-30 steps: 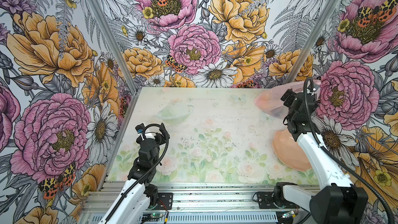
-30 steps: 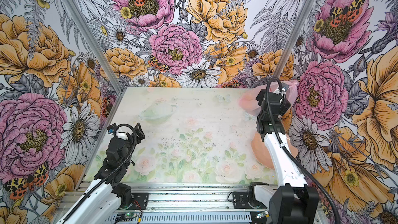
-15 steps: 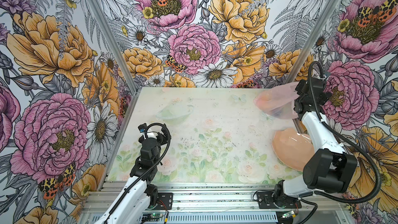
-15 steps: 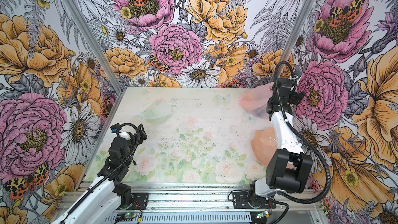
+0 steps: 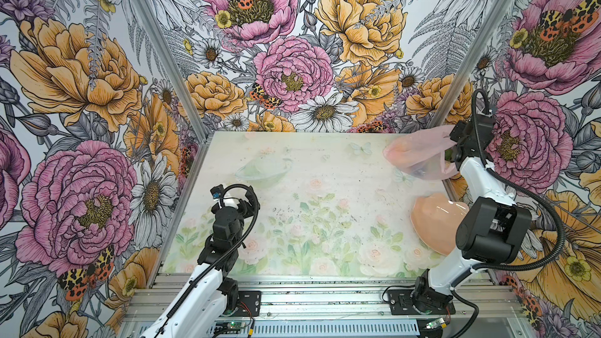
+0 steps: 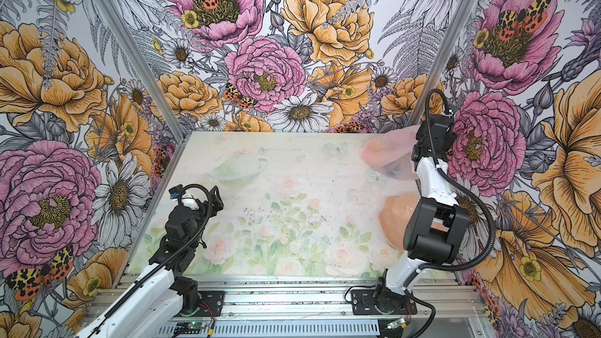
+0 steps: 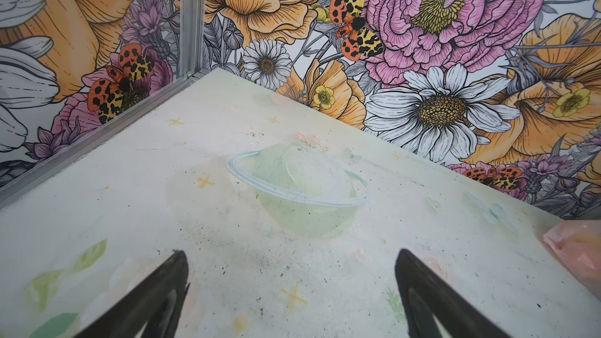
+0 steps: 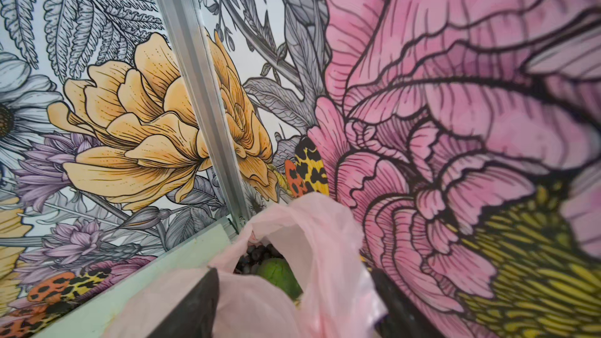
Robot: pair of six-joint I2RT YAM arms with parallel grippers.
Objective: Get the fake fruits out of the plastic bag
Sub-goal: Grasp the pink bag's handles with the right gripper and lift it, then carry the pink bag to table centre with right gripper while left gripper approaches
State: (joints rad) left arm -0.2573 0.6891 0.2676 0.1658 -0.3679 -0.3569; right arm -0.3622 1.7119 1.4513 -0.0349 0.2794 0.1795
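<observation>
While fruits (image 8: 276,274) sit inside, R hand (image 8: 294,291) straddles bag (image 8: 312,222).

fake fruits (image 8: 276,271) — mostly buried in plastic bag (image 8: 328,248); only dark grapes (image 8: 257,255) and a green piece (image 8: 283,280) show | right gripper (image 8: 294,274) fingers (image 8: 192,307) cut by frame edge, grip on film undecidable | dish (image 5: 429,219) part-hidden behind right arm (image 5: 491,232)

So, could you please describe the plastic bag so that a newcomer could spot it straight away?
Find the pale floral table, then go to its far right corner. The plastic bag slumps there, the right gripper straddling its open mouth. Unlike the solid peach dish nearer the front, it is thin, crinkly, translucent pink, with a green fruit showing inside.
</observation>
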